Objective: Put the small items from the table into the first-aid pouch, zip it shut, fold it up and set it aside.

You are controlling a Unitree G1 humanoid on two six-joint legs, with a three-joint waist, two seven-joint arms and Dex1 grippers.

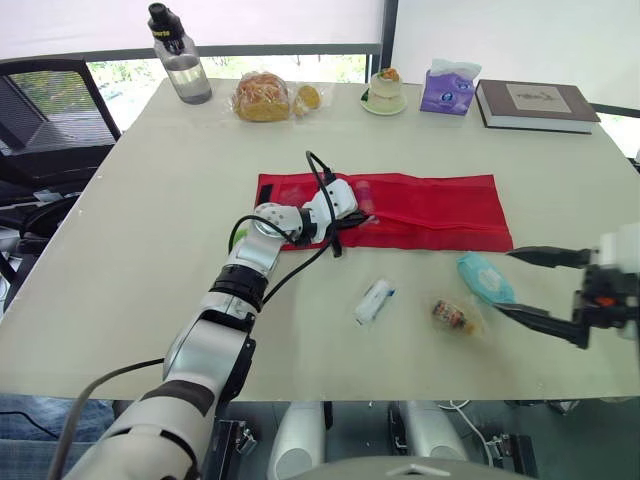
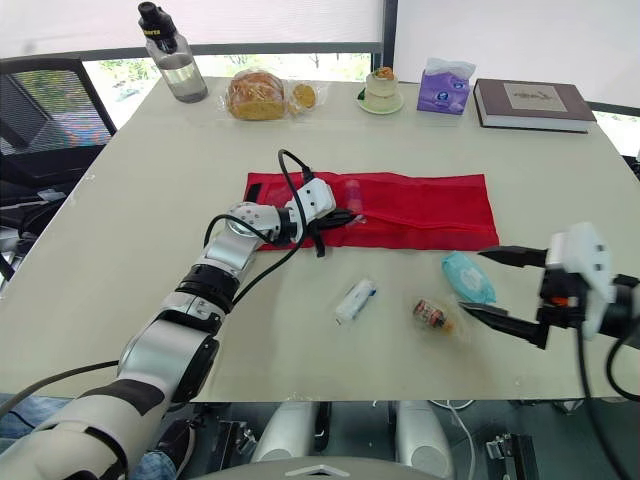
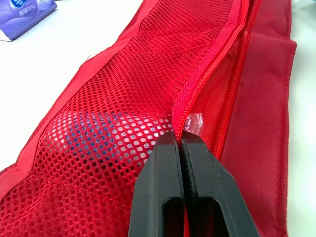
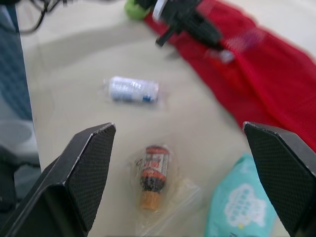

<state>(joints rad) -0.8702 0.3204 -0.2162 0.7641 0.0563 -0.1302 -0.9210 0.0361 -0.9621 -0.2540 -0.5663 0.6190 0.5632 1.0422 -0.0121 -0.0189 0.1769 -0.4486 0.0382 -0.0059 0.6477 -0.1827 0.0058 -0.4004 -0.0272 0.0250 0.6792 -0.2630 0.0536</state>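
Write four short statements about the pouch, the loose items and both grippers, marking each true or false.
1. The left gripper is shut on the zip edge of the red mesh pouch. True.
2. The right gripper grips the teal wipes pack. False: it is open and empty, near the pack.
3. That pack, a white wrapped roll and a small brown bottle in a clear bag lie on the beige table outside the pouch. True.
4. The pouch is folded up. False: it lies spread flat, zip open.
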